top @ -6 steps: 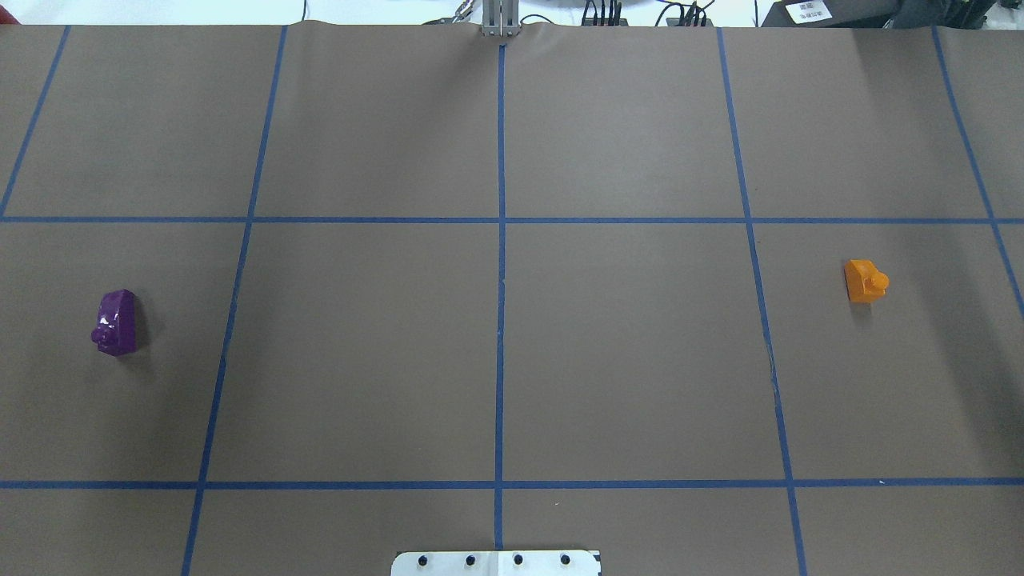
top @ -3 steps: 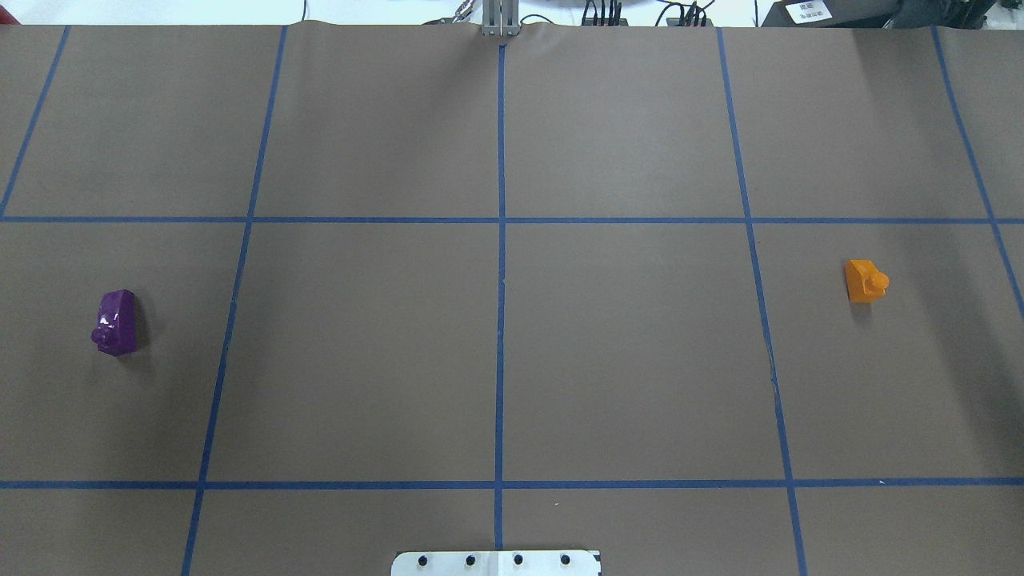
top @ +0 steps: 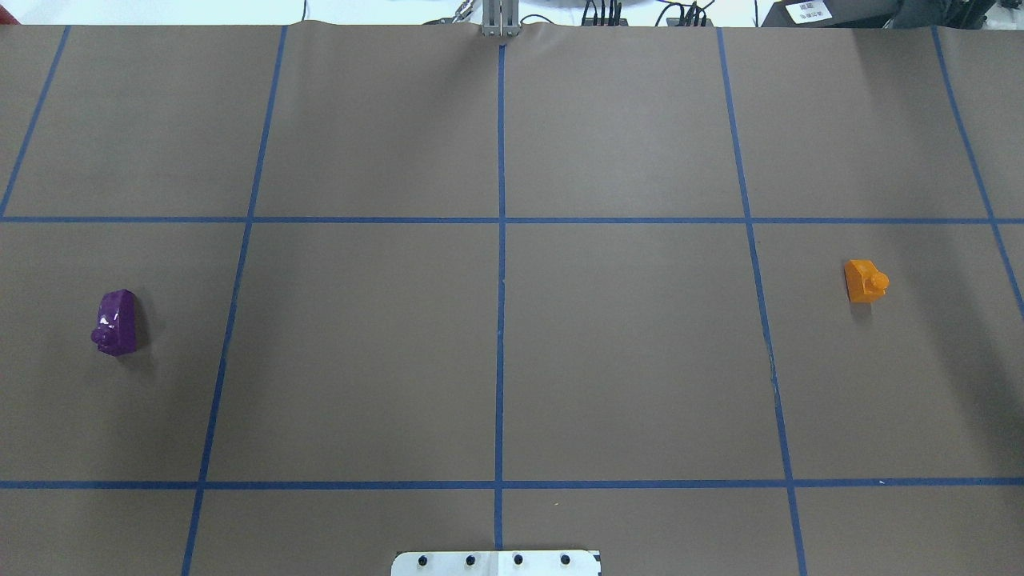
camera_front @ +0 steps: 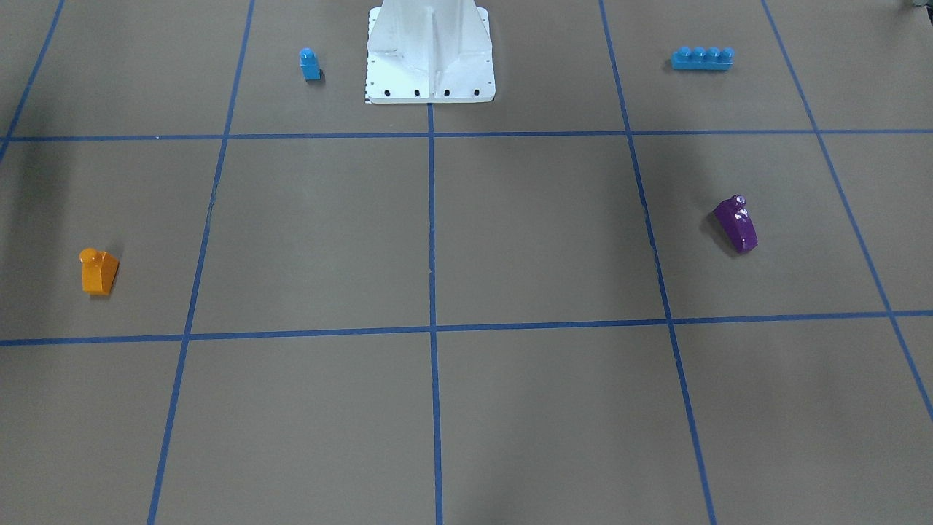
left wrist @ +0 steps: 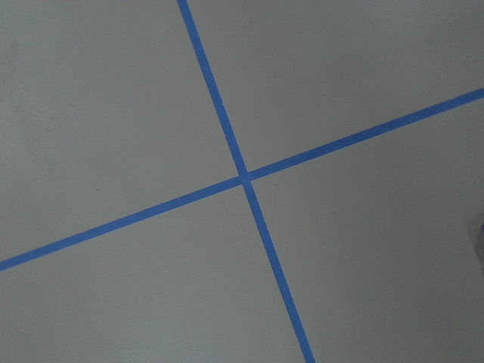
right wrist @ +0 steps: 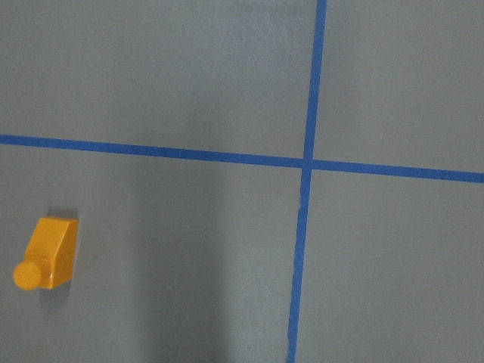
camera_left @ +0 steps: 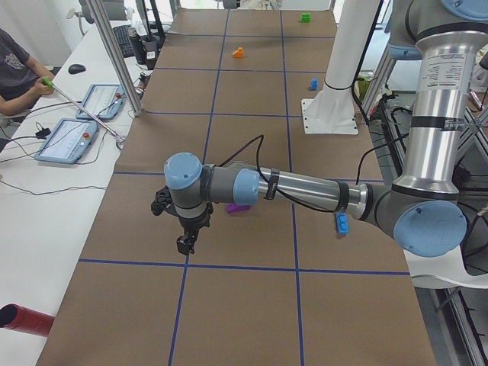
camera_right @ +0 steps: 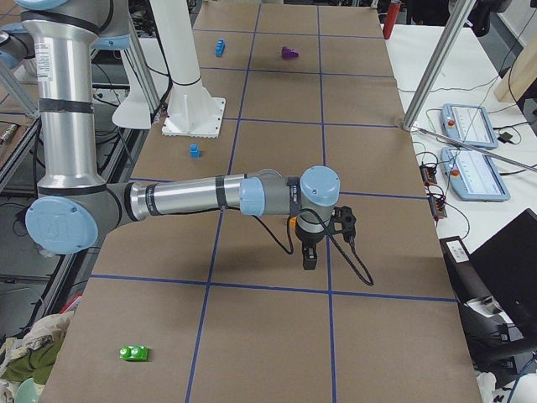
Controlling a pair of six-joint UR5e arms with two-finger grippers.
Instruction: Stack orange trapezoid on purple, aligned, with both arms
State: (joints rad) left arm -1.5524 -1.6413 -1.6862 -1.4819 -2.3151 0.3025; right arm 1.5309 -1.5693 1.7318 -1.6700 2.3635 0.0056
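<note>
The orange trapezoid (top: 865, 281) (camera_front: 98, 271) (right wrist: 49, 253) stands alone on the table's right side, stud up. The purple (top: 117, 322) (camera_front: 736, 224) lies far off on the left side. Neither gripper shows in the overhead or front views. In the exterior left view my left gripper (camera_left: 185, 242) hangs over the paper just beside the purple (camera_left: 239, 207). In the exterior right view my right gripper (camera_right: 309, 258) points down over the right side of the table. I cannot tell whether either is open or shut. Nothing is seen held.
A small blue block (camera_front: 310, 63) and a blue four-stud brick (camera_front: 701, 57) sit either side of the white base mount (camera_front: 430, 51). A green piece (camera_right: 134, 353) lies near the table's end. A seated person (camera_left: 15, 69) and control tablets (camera_left: 69, 141) are beside the table.
</note>
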